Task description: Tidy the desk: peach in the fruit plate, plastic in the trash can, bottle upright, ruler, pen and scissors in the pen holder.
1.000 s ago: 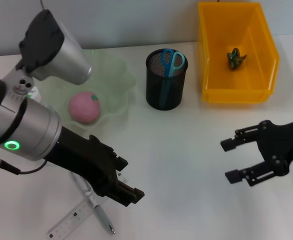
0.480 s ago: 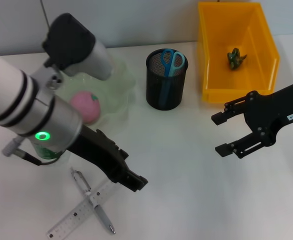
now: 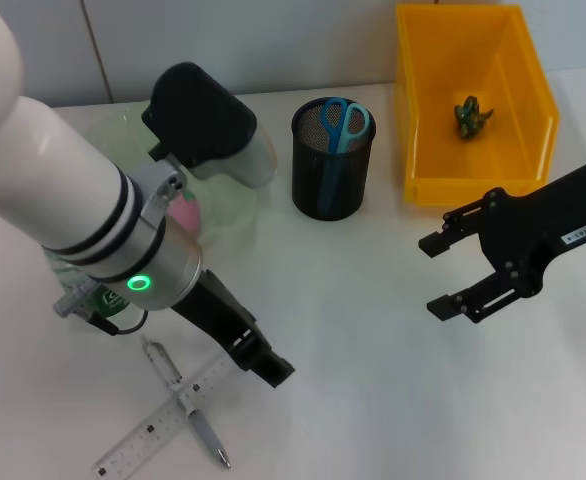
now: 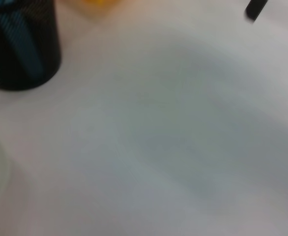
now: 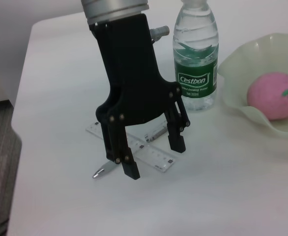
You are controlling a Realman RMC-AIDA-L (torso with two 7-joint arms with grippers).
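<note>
The left gripper (image 3: 263,362) is seen to have moved lower over the last second. It is now clear of the ruler (image 3: 163,418) and the pen (image 3: 185,405), which were partly covered by it and now lie fully exposed, crossed over one another, at about 7 o'clock on the table (image 3: 373,400). In the right wrist view the left gripper's (image 5: 151,157) fingers are seen spread wide, with nothing held between them. It is judged that no pick of the ruler or pen has yet been made; both remain to be placed.

The bottle (image 5: 195,54) is seen standing upright beside the fruit plate (image 5: 242,88), and the peach (image 5: 273,97) rests inside that plate. In the head view the bottle is almost wholly hidden by the left arm. Those two items are judged complete.

The pen holder (image 3: 332,160) stands at 12 o'clock, with the blue-handled scissors (image 3: 344,123) already in it. The trash can (image 3: 473,170) is at 1 o'clock, with the crumpled plastic (image 3: 470,115) inside.

The right gripper (image 3: 453,275) has moved toward the trash can and hovers at 3 o'clock, set wide apart and empty.

Legible writing: "Cestbon" is read on the bottle's green label. Graduations are visible on the ruler but cannot be read.
</note>
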